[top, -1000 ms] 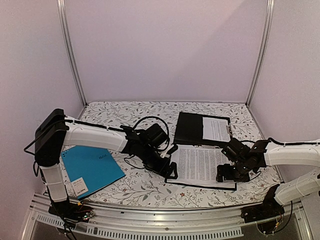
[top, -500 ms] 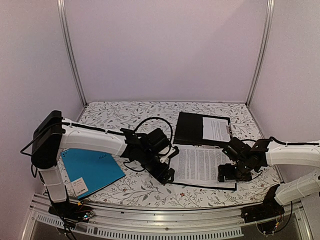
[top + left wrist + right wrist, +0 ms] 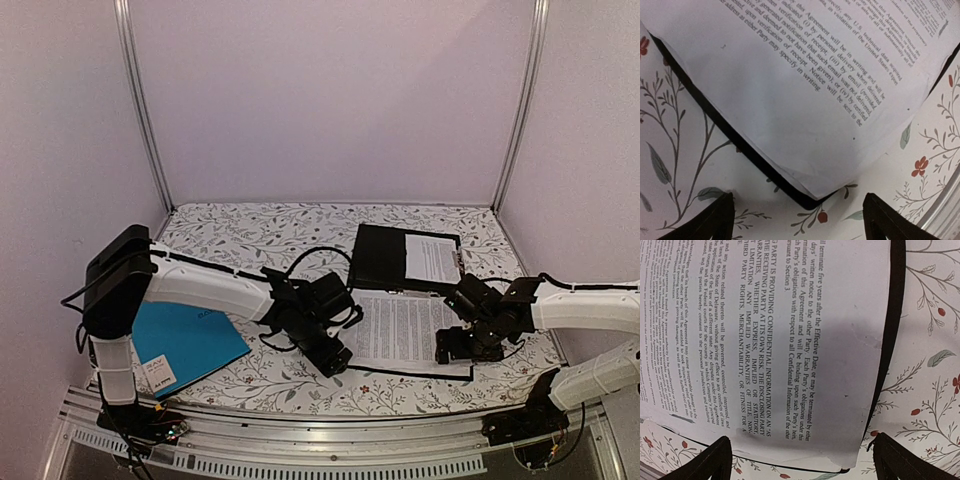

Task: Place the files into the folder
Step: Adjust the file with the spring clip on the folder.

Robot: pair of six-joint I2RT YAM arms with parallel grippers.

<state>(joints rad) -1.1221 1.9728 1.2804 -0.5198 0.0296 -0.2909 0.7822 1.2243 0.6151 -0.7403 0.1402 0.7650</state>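
Files (image 3: 405, 332) lay on near leaf of open folder (image 3: 378, 258) | light, limp, slippery sheets; likely best pinched at a near corner | left gripper (image 3: 337, 359) spread, empty, over near-left corner | right gripper (image 3: 453, 348) spread, empty

A printed sheet (image 3: 765, 340) fills most of the view, its black text running sideways and a grey shadow across its middle. It lies on the black folder (image 3: 892, 315), which shows only as a dark strip along the sheet's right edge and around its lower corner. Flowered cloth (image 3: 935, 365) lies to the right and at lower left. The right gripper (image 3: 805, 462) hangs over the sheet's near edge, its dark fingers (image 3: 710, 462) spread wide apart, nothing between them.
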